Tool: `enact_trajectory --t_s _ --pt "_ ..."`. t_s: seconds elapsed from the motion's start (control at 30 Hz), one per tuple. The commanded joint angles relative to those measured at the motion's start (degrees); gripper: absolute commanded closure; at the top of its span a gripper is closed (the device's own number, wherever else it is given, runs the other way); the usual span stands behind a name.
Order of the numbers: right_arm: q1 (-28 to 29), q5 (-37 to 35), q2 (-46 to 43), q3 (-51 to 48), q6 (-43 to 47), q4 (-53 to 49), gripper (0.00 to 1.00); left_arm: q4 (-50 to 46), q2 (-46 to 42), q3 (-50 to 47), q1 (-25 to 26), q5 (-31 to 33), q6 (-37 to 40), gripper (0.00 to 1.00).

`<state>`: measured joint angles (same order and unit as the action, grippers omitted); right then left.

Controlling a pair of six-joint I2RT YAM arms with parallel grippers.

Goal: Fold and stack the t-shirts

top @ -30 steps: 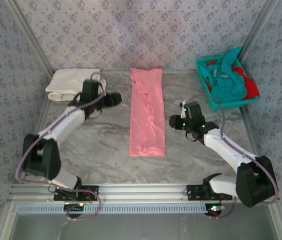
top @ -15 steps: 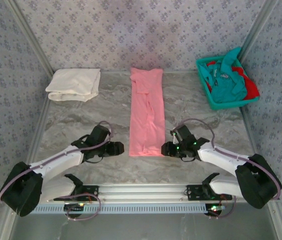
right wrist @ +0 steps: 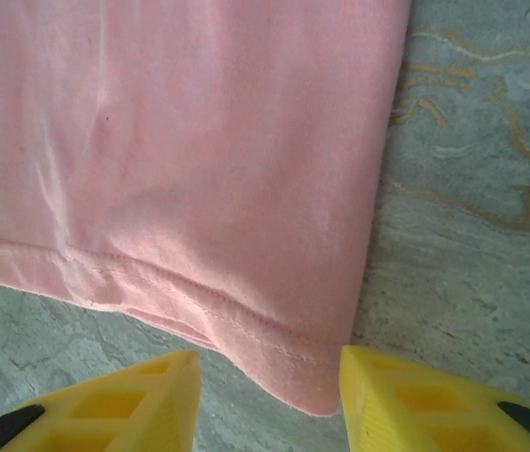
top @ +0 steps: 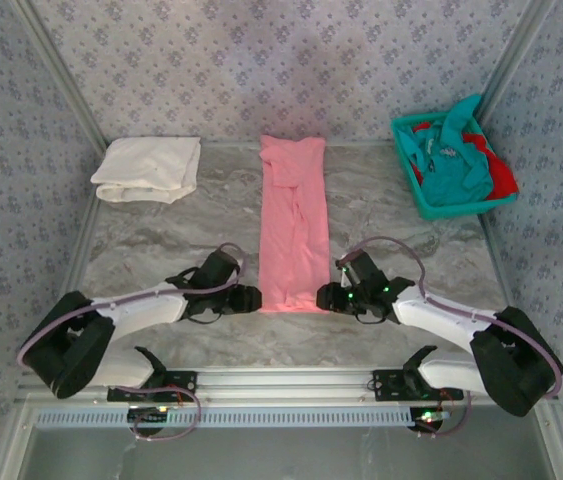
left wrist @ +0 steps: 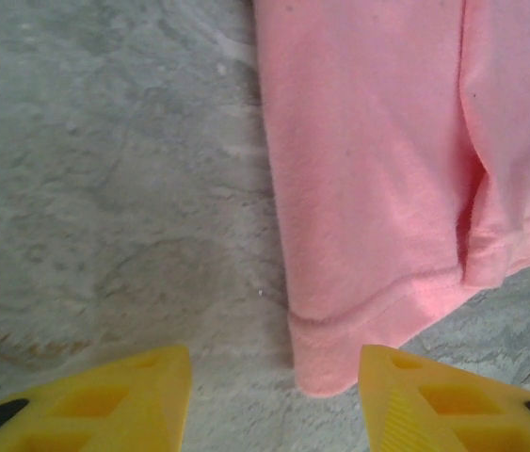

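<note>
A salmon pink t-shirt [top: 293,230] lies folded into a long narrow strip down the middle of the table. My left gripper [top: 257,298] sits low at its near left corner and my right gripper [top: 323,298] at its near right corner. In the left wrist view the hemmed corner [left wrist: 326,372] lies between the yellow fingers [left wrist: 152,395] of the open left gripper [left wrist: 272,375], untouched. The right wrist view has the other corner [right wrist: 307,386] between the open right gripper's [right wrist: 269,372] fingers. A cream-white t-shirt [top: 147,168] lies folded at the far left.
A teal mesh basket [top: 419,200] at the far right holds a teal t-shirt [top: 451,160] and a red one [top: 501,178]. Patterned walls close in the table at the back and sides. A metal rail [top: 281,382] runs along the near edge.
Both arms swung down and inward to the pink shirt's near corners; the left one came from beside the white shirt. The left jaws narrowed slightly.
</note>
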<state>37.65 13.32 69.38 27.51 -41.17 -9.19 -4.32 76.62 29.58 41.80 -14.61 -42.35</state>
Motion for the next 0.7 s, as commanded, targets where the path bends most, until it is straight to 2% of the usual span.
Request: enact_trajectory --t_s 0.0,0.33,0.67 --pt "0.47 -1.52 1.23 -0.35 -0.84 0.96 0.54 3.43 2.42 2.01 1.32 -1.51 -0.71 0.53" --pt "1.03 -2.5 2.72 -0.91 -1.17 1.93 0.55 6.6 5.96 2.28 3.19 -1.97 -1.09 0.67" --pt "2.05 -2.42 2.95 -0.71 -1.72 2.56 0.56 8.1 6.71 2.15 3.53 -2.1 -0.5 0.93"
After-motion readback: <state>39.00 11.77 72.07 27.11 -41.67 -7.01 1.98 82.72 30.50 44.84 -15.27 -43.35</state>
